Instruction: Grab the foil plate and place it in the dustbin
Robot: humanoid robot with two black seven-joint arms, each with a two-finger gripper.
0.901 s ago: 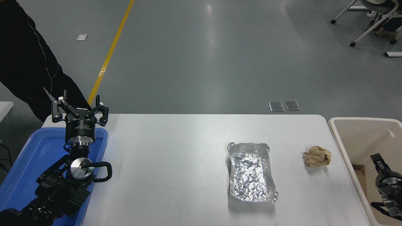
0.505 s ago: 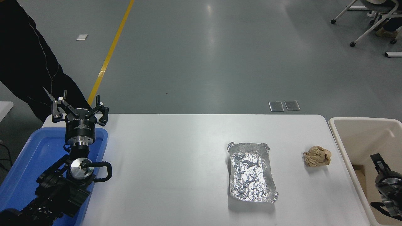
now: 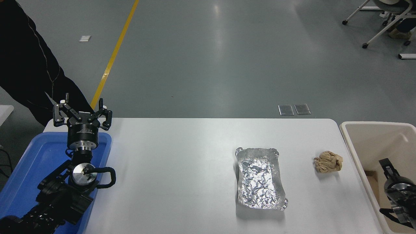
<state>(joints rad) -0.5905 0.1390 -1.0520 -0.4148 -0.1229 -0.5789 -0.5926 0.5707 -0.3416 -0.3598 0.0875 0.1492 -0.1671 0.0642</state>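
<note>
The foil plate [image 3: 260, 178], a crinkled silver tray, lies flat on the white table [image 3: 175, 175] right of centre, with nothing touching it. The cream dustbin [image 3: 357, 156] stands against the table's right end. My right arm comes in at the lower right edge inside the dustbin's mouth, and its gripper [image 3: 387, 166] shows with its black fingers and round body, well right of the plate. My left gripper [image 3: 83, 109] is parked at the far left over a blue tray, open with nothing in it.
A crumpled brown paper ball [image 3: 328, 162] lies between the plate and the dustbin. The blue tray [image 3: 29, 162] sits at the table's left end. A person in black clothing [image 3: 29, 65] stands at the far left corner.
My right arm has shifted slightly to the left inside the dustbin's mouth. The plate, the paper ball and the left arm have not moved.
</note>
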